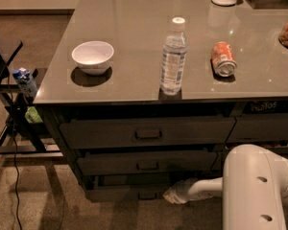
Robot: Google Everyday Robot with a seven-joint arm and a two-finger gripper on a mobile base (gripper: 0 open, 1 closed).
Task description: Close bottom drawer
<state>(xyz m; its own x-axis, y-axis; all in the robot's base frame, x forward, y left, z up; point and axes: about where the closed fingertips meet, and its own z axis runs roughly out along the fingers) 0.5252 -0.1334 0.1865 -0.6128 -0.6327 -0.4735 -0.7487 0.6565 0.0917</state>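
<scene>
Gripper [174,194] down low at the right half of the bottom drawer [125,193].

The bottom drawer is the lowest of 3 wide dark drawers under the grey counter [134,23], in deep shadow near the floor, with its small pull [147,195] at front centre. The white arm [257,186] reaches in from the lower right. The gripper's pale tip is just right of the drawer's pull; whether it is spread or closed up cannot be told. On the counter stand a white bowl [92,56] at the left and a water bottle [173,56] in the middle, and 1 orange can [223,59] lies on its side further right.
</scene>
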